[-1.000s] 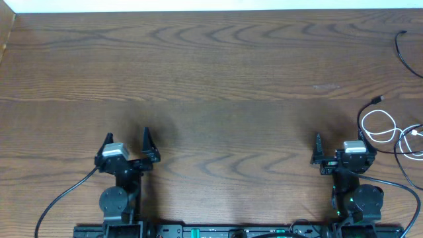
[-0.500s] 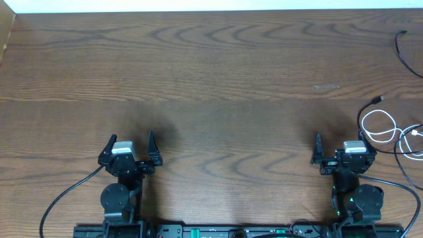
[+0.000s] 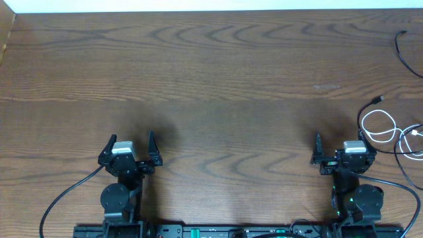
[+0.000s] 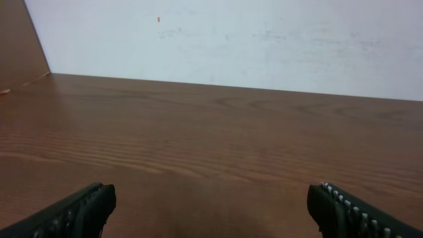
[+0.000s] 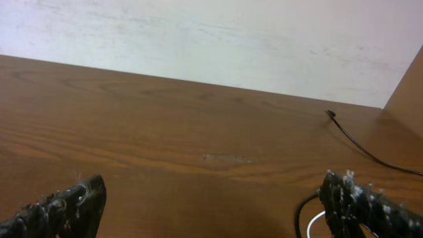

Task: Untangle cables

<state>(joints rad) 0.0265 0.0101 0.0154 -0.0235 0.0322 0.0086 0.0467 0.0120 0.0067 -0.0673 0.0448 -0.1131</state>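
Dark wood worktop [image 3: 218, 79] lies bare at centre, the looped white cable [image 3: 378, 125] and black cable [image 3: 404, 147] bunched together at its right edge — nearest the right gripper [image 3: 338, 151], whose fingers, like the left gripper [image 3: 129, 149]'s, stand wide and hold nothing.
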